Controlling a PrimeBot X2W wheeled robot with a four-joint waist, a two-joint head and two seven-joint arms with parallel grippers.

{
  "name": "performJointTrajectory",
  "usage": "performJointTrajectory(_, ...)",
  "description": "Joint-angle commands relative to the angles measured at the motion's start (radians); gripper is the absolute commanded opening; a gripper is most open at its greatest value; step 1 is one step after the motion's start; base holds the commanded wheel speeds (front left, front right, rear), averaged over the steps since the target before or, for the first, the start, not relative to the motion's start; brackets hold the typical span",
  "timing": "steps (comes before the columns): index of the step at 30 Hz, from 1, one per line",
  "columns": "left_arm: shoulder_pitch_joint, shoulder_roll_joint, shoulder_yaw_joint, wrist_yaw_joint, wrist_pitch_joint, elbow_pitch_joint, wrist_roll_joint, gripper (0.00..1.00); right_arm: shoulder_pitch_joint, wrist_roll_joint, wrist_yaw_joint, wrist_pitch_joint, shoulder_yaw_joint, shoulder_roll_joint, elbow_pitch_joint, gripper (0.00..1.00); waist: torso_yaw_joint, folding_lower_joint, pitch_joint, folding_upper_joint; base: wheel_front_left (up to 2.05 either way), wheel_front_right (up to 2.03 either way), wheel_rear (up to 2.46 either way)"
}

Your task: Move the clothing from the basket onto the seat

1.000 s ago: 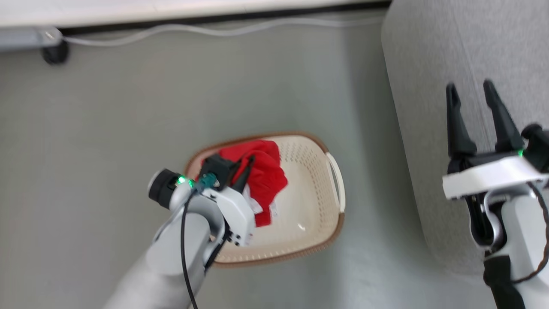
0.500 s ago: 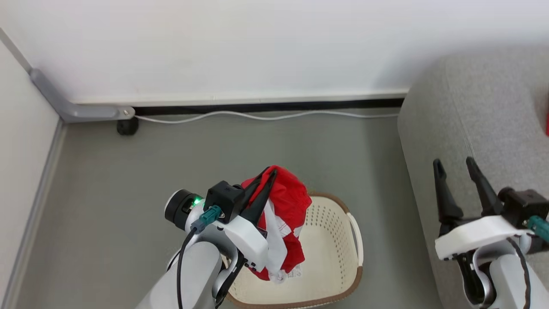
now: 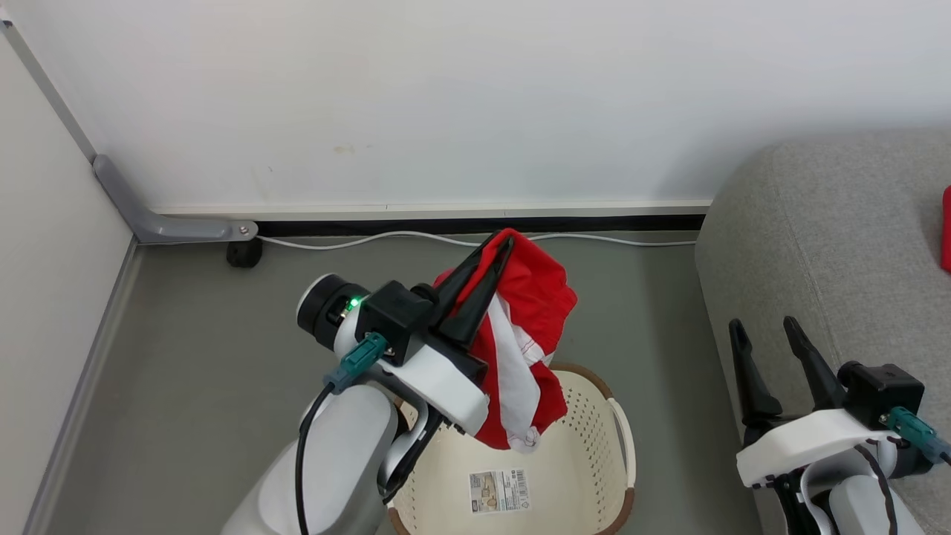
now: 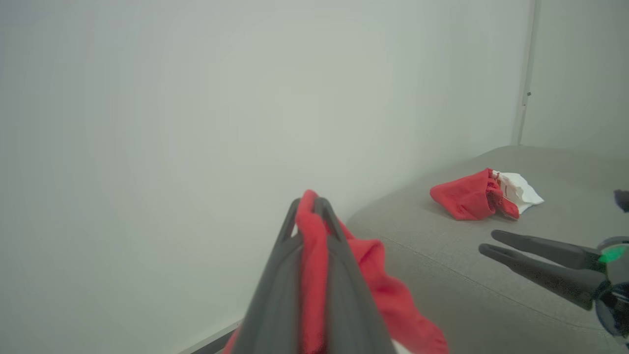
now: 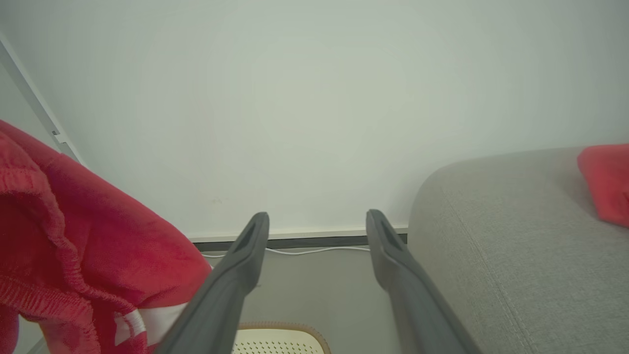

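"Fingers (image 3: 475, 301) of the left gripper (image 3: 504, 238) are pinched tight on the clothing (image 3: 539, 305), with red cloth squeezed right up between the tips."

"Where's the rest of it?"

"It spills off the right side of the fingers and hangs down with the white trim trailing. The lowest fold dangles above the basket (image 3: 587, 438), and the barcode label (image 3: 500, 490) lies bare on the base."

"And the right gripper (image 3: 762, 324)?"

"It has nothing in it. Its two fingers are spread well apart, up by the left edge of the seat (image 3: 817, 238)."

"Anything on the seat?"

"Another red garment (image 4: 469, 199), white at one end, is crumpled on the cushion further along, well apart from both grippers."
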Motion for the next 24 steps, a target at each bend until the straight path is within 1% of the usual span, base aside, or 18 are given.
performJointTrajectory(1, -0.07, 0.01, 0.037, -0.004, -0.01, -0.045, 0.005, 0.0, -0.008, 0.007, 0.001, -0.006, 0.025, -0.005, -0.021, 1.0, -0.003, 0.0, 0.0, -0.0001, 0.0, 0.0, 0.0)
performJointTrajectory(11, -0.117, 0.01, 0.03, -0.001, 0.014, -0.096, -0.006, 0.0, -0.01, 0.01, 0.001, -0.006, 0.029, -0.002, -0.019, 1.0, -0.01, 0.0, 0.011, -0.0001, 0.0, 0.0, 0.0)
performJointTrajectory(14, -0.123, 0.009, 0.02, 0.001, 0.016, -0.099, -0.01, 0.0, -0.015, 0.016, 0.001, -0.006, 0.057, 0.0, -0.031, 1.0, -0.012, 0.0, 0.018, -0.0001, 0.0, 0.0, 0.0)
performJointTrajectory(16, -0.123, 0.008, 0.012, 0.002, 0.016, -0.098, -0.013, 0.0, -0.022, 0.031, 0.001, -0.006, 0.097, -0.006, -0.048, 1.0, -0.014, 0.0, 0.022, -0.0001, 0.0, 0.0, 0.0)
performJointTrajectory(18, -0.123, 0.008, 0.004, 0.004, 0.017, -0.097, -0.015, 0.0, -0.032, 0.061, 0.001, -0.006, 0.158, -0.018, -0.072, 1.0, -0.015, 0.0, 0.025, -0.0001, 0.0, 0.0, 0.0)
performJointTrajectory(24, -0.13, 0.007, -0.015, 0.005, 0.016, -0.093, -0.023, 0.0, -0.074, 0.136, 0.001, -0.006, 0.323, -0.086, -0.143, 1.0, -0.013, 0.0, 0.035, -0.0001, 0.0, 0.0, 0.0)
